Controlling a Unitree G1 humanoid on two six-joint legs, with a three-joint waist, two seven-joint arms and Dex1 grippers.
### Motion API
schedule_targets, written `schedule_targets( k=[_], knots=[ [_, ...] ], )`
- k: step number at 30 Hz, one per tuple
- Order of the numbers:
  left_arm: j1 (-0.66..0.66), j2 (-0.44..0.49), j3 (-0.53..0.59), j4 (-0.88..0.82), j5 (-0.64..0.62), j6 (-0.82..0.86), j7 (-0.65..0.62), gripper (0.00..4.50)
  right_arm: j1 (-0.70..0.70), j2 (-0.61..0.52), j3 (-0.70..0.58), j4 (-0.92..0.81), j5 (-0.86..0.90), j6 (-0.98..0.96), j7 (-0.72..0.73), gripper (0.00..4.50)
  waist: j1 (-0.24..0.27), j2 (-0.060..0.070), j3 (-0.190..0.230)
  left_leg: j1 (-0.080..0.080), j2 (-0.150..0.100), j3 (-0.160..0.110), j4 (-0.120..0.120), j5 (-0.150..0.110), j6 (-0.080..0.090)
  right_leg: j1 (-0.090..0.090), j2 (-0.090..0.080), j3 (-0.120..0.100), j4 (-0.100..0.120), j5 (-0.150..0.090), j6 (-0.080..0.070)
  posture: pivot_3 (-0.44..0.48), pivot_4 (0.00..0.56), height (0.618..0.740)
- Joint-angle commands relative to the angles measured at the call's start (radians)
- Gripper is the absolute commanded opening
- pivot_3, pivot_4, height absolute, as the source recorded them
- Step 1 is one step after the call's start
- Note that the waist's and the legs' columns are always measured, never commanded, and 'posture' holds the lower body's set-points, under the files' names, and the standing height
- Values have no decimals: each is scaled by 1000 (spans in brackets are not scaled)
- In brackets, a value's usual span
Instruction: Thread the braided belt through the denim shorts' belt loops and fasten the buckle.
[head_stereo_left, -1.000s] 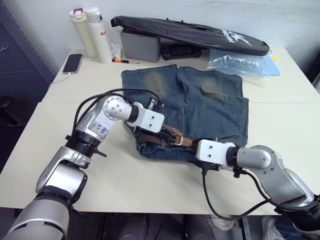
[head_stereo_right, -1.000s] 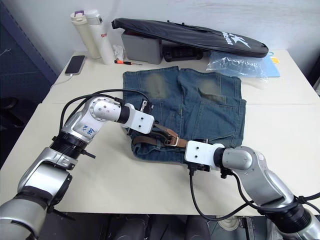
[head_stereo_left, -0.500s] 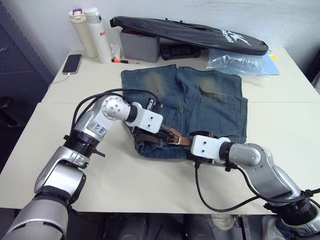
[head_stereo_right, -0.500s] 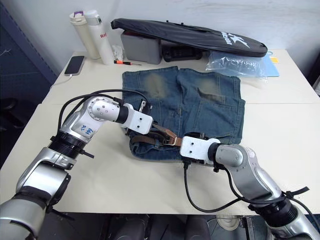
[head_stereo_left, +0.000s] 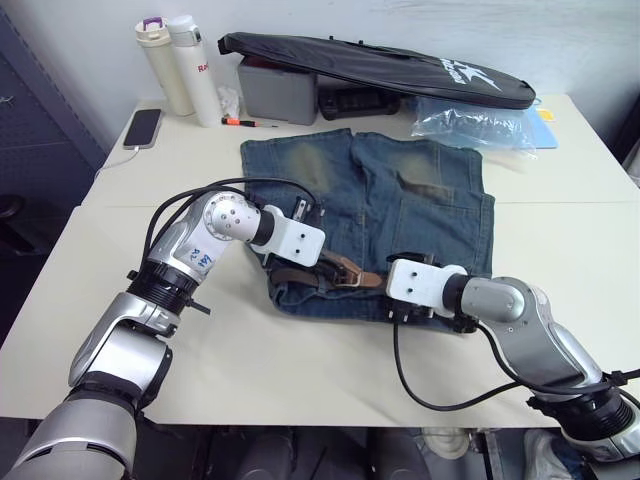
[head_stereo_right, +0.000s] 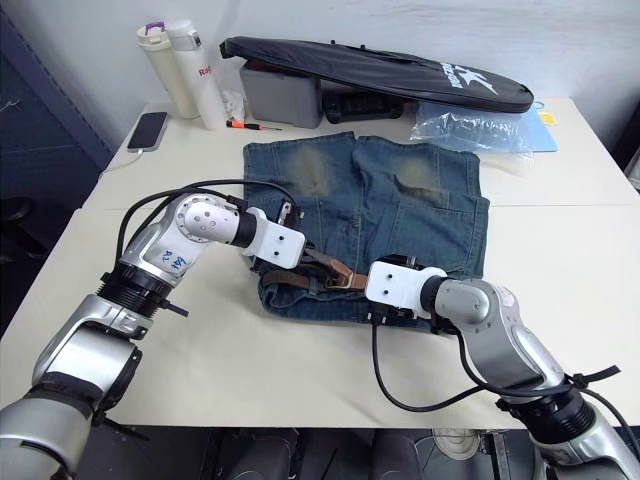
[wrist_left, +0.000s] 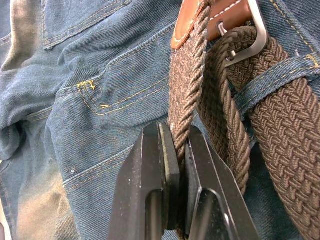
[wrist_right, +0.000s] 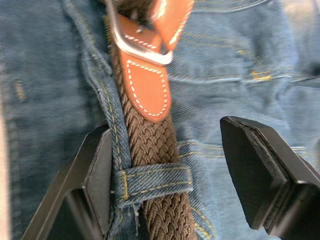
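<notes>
The left gripper (wrist_left: 176, 165) pinches the braided belt (wrist_left: 186, 95) tail, the buckle (wrist_left: 245, 37) lying at its one o'clock on the denim shorts (head_stereo_left: 400, 215). The right gripper (wrist_right: 165, 170) straddles the strap, partly open.

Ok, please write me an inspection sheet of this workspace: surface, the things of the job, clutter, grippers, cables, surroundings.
Surface: pale table, bare near the front edge.
Job's things: denim shorts lie flat; braided belt runs under a belt loop on the waistband; silver buckle sits at the tan leather end.
Clutter: two bottles, phone, orange pen, grey box, long black bag, clear plastic bag, all at the far edge.
Grippers: left gripper shut on a belt strand; right gripper open, its fingers on either side of the belt.
Cables: black cables loop from both wrists.
Surroundings: white wall behind the table.
</notes>
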Motion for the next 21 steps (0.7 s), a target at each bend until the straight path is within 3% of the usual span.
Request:
schedule_targets(
  k=[1, 10, 13, 18, 21],
  knots=[
    [-24, 2, 23, -4, -1, -11, 10, 0, -8, 13, -34, -7, -17, -56, -44, 3366, 0, 0, 0, 0, 0, 0, 0, 0, 0, 0, 0, 0, 0, 0, 0, 0, 150, 740],
    [-64, -11, 26, 56, 7, -13, 25, 0, 55, 40, -8, 1, -24, -145, -68, 3366, 1, -1, 0, 0, 0, 1, 0, 0, 0, 0, 0, 1, 1, 0, 0, 0, 150, 740],
    [-85, 6, 29, 80, 11, -25, 12, 0, 67, 46, -8, 6, -25, -151, -71, 2600, 0, -1, 0, 0, 0, 1, 0, 0, 0, 0, 0, 1, 1, 0, 0, 0, 150, 740],
    [-98, 14, 24, 98, 7, -41, -3, 0, 75, 52, -16, 14, -28, -156, -73, 187, 0, -1, 0, 0, 0, 1, 0, 0, 0, -1, 0, 2, 1, 0, 0, 0, 150, 740],
    [-96, 17, 24, 98, 9, -38, -7, 0, 75, 56, -27, 14, -29, -154, -80, 31, 0, -1, 0, 0, 0, 2, 0, 0, 0, -1, 0, 2, 2, 0, 0, 0, 150, 740]
  ],
)
